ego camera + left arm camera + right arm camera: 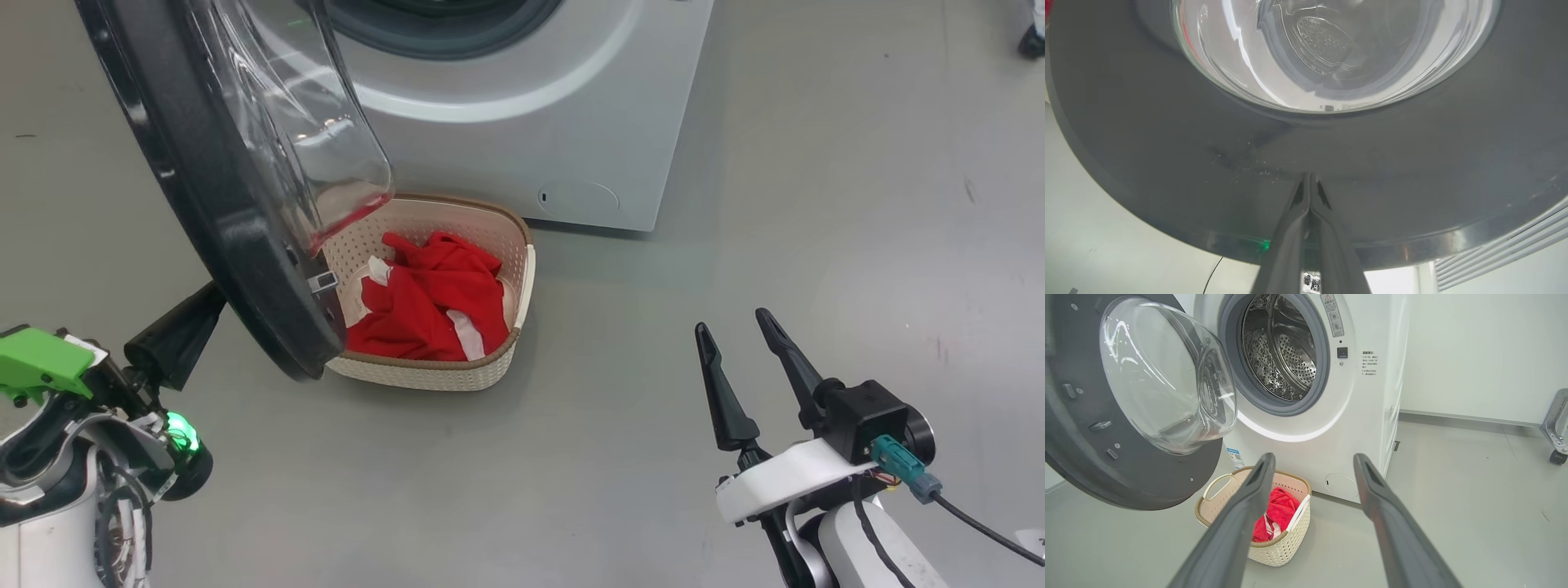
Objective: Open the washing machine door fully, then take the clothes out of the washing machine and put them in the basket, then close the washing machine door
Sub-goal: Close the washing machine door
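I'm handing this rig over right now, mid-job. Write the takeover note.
Left gripper: shut, holding nothing, tips against the outer black rim of the washing machine door.
Right gripper: open, empty, above the floor to the right of the basket.
Clothes: in the basket, in front of the washing machine; drum looks empty.
Done: door opened, clothes moved.
Left: close the door.
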Tool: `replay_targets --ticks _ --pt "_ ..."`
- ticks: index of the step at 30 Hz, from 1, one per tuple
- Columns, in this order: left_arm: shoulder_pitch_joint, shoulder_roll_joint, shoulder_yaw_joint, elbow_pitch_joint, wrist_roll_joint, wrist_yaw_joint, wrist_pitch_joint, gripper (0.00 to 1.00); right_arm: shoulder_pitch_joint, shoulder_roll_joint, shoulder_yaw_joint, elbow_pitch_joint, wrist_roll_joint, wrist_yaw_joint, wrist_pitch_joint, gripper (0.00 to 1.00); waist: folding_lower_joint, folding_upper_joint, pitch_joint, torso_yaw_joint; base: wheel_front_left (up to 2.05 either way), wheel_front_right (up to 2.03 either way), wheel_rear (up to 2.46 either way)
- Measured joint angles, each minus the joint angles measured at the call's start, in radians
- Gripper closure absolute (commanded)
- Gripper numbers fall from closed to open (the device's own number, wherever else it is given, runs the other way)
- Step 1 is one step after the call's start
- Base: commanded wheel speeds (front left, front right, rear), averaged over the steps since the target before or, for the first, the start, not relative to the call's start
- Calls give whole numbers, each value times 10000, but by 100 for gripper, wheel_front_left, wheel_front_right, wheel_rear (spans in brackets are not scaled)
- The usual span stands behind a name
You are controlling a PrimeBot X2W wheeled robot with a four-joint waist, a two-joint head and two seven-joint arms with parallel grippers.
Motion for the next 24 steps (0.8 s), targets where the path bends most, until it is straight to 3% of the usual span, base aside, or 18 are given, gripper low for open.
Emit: replay_targets --ticks 10,24 --pt "-76 -228 -295 -73 -316 0 -115 100 -1 125 71 31 8 -2 -73 0 0 0 41 -881 0 0 0" --pt "-484 -282 -330 280 -309 0 -1208 100 0 249 52 113 249 -48 -90 0 0 0 120 -2588 0 0 0"
